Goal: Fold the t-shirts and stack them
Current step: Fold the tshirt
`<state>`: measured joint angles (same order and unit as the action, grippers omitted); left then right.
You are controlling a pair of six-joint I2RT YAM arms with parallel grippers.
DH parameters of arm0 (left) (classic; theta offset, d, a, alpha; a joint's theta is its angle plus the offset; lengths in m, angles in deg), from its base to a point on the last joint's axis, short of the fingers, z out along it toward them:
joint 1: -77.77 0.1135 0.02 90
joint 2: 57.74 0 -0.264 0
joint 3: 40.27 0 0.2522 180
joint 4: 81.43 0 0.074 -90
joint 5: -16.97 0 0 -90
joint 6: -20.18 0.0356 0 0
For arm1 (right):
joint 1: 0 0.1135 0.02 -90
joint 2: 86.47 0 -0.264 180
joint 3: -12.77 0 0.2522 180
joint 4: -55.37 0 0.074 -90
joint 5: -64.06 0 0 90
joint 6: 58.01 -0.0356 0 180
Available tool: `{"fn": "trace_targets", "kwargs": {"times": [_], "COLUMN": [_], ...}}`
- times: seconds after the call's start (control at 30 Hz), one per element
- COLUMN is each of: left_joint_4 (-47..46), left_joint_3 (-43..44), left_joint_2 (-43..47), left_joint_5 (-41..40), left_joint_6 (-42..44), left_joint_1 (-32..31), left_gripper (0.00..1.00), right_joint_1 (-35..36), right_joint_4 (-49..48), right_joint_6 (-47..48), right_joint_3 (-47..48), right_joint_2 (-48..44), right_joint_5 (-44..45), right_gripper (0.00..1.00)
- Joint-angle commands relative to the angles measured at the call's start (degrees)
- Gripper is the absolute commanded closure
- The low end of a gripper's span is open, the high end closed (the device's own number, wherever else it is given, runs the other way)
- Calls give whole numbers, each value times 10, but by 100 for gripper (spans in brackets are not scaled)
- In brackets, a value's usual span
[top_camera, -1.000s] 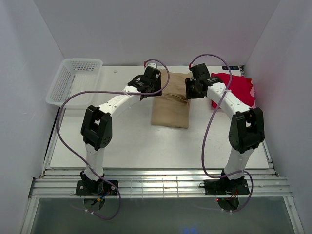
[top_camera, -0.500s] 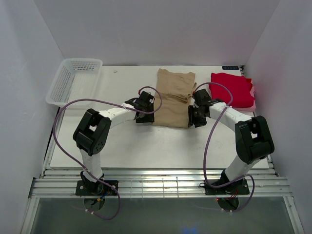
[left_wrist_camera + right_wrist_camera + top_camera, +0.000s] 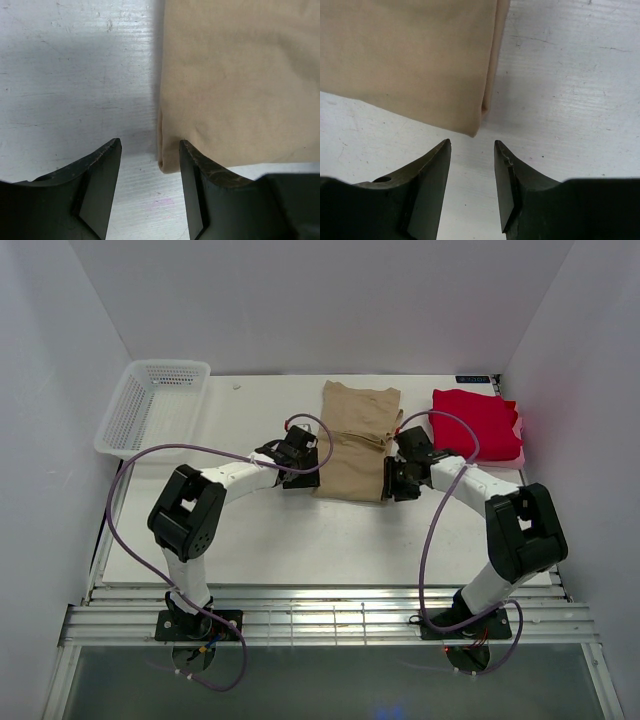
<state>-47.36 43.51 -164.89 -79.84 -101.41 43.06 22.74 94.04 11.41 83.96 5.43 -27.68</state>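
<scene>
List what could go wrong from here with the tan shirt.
1. The left end effector and right end effector are open at the near corners of the folded tan t-shirt. Closing might catch only some layers, so the fold could spread open.
2. In the left wrist view the corner lies close to one finger, not centred, so that grip may miss.

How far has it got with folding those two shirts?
The red shirt already lies folded at the right. The tan shirt is a narrow strip, half folded; the left tool and right tool sit open at its near corners, gripping nothing. Remaining: fold it across and stack the two.
</scene>
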Motion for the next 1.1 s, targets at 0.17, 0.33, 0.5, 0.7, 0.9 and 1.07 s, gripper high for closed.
{"fn": "trace_targets", "kwargs": {"times": [0.17,0.33,0.5,0.7,0.9,1.07], "left_joint_4": [-27,-32,-37,-49,-56,-28], "left_joint_3": [21,19,5,-39,-136,-211], "left_joint_2": [-5,-23,-36,-29,42,143], "left_joint_5": [25,43,56,91,89,86], "left_joint_6": [-9,-10,-13,-7,4,-16], "left_joint_1": [-3,-3,-3,-7,-52,-105], "left_gripper": [39,39,42,70,93,95], "right_joint_1": [2,3,3,8,36,85], "right_joint_4": [-28,-31,-39,-54,-51,-31], "right_joint_6": [4,5,5,11,6,-30], "right_joint_3": [33,55,56,11,-76,-157], "right_joint_2": [63,91,102,87,2,-135], "right_joint_5": [0,-1,-11,-21,-20,-19], "right_gripper": [54,55,56,88,92,92]}}
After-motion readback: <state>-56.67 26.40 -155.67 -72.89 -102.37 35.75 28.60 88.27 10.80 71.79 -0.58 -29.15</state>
